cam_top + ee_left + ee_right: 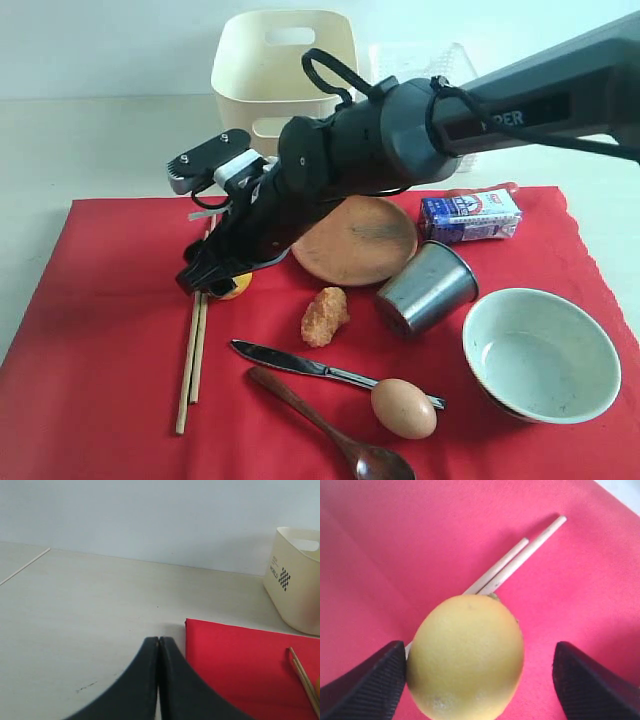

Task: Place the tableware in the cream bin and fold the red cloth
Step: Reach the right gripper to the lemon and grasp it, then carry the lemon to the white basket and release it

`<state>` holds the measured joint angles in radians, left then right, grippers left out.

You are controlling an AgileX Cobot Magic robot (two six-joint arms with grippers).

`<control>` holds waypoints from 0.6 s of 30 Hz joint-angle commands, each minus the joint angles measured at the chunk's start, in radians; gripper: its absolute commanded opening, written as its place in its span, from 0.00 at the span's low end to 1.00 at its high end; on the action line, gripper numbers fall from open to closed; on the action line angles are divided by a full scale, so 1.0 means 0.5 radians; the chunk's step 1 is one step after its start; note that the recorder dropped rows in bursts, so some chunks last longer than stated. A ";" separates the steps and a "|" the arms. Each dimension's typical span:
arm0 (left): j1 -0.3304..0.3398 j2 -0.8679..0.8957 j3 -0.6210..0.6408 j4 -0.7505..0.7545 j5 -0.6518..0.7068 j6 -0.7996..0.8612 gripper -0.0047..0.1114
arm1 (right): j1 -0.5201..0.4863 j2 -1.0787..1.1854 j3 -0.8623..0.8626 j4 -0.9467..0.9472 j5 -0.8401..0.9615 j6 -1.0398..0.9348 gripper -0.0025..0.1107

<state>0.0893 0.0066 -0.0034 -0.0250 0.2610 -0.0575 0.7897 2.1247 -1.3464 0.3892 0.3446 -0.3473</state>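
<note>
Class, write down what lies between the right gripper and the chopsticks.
A lemon sits between the open fingers of the right gripper, covering part of the wooden chopsticks on the red cloth. The right wrist view shows this.

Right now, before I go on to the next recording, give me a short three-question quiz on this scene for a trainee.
1. True or false: the grey metal cup lies on its side on the red cloth.
2. What sits between the open right fingers? A the egg; B the lemon; C the fried nugget.
3. Name the tableware that lies right beside the lemon.
Key: 1 true; 2 B; 3 the pair of wooden chopsticks.
</note>
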 commanded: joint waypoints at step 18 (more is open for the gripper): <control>0.001 -0.013 0.007 -0.014 -0.007 0.005 0.06 | 0.003 0.056 0.002 0.006 -0.085 0.034 0.26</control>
<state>0.0893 0.0066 -0.0034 -0.0250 0.2610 -0.0575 0.7897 2.1640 -1.3464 0.3962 0.2985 -0.3304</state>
